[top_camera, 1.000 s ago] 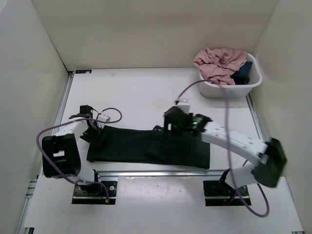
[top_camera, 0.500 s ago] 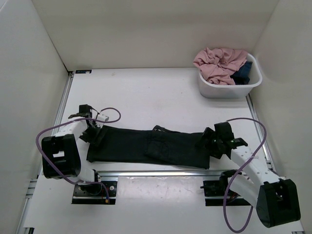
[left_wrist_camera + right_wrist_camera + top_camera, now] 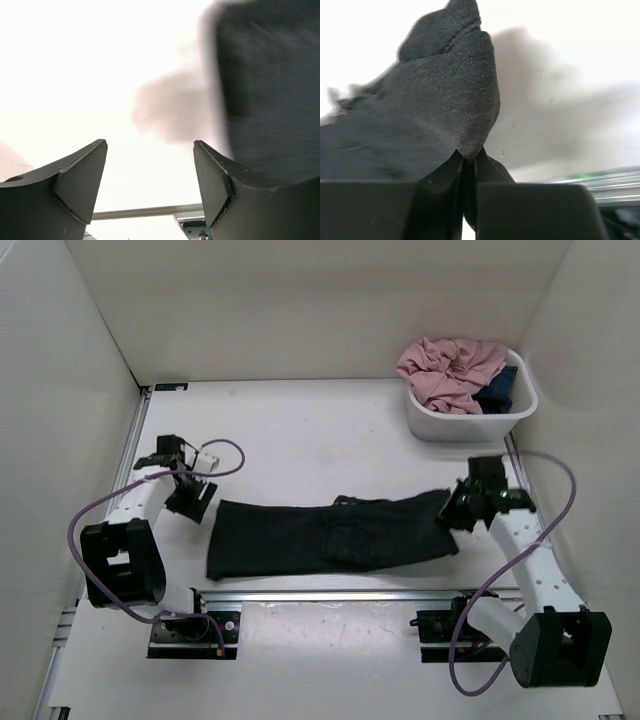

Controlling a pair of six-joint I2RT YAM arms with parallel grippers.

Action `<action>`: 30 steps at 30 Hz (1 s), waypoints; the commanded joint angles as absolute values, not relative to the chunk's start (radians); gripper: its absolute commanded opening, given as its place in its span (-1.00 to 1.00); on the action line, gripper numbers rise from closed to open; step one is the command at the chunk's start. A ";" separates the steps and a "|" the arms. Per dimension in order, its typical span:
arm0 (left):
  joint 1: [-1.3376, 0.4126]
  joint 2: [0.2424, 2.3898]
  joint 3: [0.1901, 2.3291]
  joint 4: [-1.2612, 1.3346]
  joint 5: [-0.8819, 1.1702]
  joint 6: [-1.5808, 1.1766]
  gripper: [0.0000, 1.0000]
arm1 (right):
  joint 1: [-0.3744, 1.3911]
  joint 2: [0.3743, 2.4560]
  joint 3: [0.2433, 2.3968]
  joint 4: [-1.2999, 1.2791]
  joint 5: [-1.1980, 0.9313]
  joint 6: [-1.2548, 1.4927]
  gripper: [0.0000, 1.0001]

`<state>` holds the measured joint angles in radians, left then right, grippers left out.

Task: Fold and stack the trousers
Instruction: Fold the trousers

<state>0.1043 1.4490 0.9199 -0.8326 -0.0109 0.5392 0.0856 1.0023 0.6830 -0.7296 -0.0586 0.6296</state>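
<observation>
Right claw: pressed together, pinching a fold at the right end of the trousers. In the right wrist view the black cloth rises from between the fingers in a peak and casts a shadow on the white surface behind it.
Left claw: spread, with nothing between the fingers. It hangs low over the worktop, just beside the left end of the trousers and apart from the cloth. In the left wrist view the black cloth shows blurred at the upper right, beyond the right finger.
Worktop: white, walled in on three sides, with a metal rail along its near edge.
Trousers: laid flat in one long black band across the near part of the worktop, left to right, just behind the rail. The left end lies square and the right end is drawn up toward the right claw. A few wrinkles show at the middle of the band.
Tub: white, in the far right corner, well apart from the trousers.
Pink garment: crumpled, heaped in the tub and spilling over its left rim.
Blue garment: small and dark, tucked in the tub at the right of the pink one.
Cables: purple, one looped along each arm.
</observation>
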 commanded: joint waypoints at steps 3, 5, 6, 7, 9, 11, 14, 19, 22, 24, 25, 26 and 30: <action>0.020 1.442 1.095 -0.908 0.060 0.445 0.62 | 0.081 1.178 1.279 -1.142 0.188 0.394 -1.00; -0.049 1.454 1.104 -0.917 0.084 0.430 0.62 | 0.135 1.307 1.430 -1.231 0.230 0.370 -1.00; -0.075 1.475 1.104 -0.917 0.084 0.411 0.62 | 0.176 1.346 1.496 -1.294 0.260 0.370 -1.00; -0.104 1.492 1.104 -0.917 0.069 0.390 0.62 | 0.274 1.415 1.597 -1.314 0.294 0.391 -1.00; -0.188 1.557 1.104 -0.907 0.054 0.350 0.62 | 0.419 1.478 1.666 -1.356 0.362 0.461 -1.00; -0.225 1.592 1.104 -0.897 0.054 0.339 0.62 | 0.512 1.569 1.751 -1.390 0.403 0.544 -1.00; -0.255 1.635 1.104 -0.888 0.083 0.339 0.62 | 0.687 1.666 1.811 -1.450 0.491 0.656 -1.00; -0.275 1.686 1.036 -0.845 0.132 0.348 0.19 | 0.943 1.863 2.004 -1.485 0.526 0.730 -1.00; -0.275 1.713 0.999 -0.834 0.199 0.359 -0.39 | 1.008 1.931 2.112 -1.485 0.538 0.732 -1.00; -0.275 1.713 0.999 -0.834 0.239 0.373 -0.70 | 1.019 1.942 2.161 -1.485 0.549 0.742 -1.00; -0.275 1.713 0.999 -0.834 0.239 0.385 -0.70 | 1.028 1.942 2.161 -1.485 0.563 0.742 -1.00; -0.275 1.703 0.999 -0.834 0.239 0.385 -0.70 | 1.028 1.924 2.161 -1.485 0.575 0.742 -1.00; -0.250 1.674 1.069 -0.824 0.114 0.394 -0.60 | 0.971 1.801 2.050 -1.485 0.606 0.769 -1.00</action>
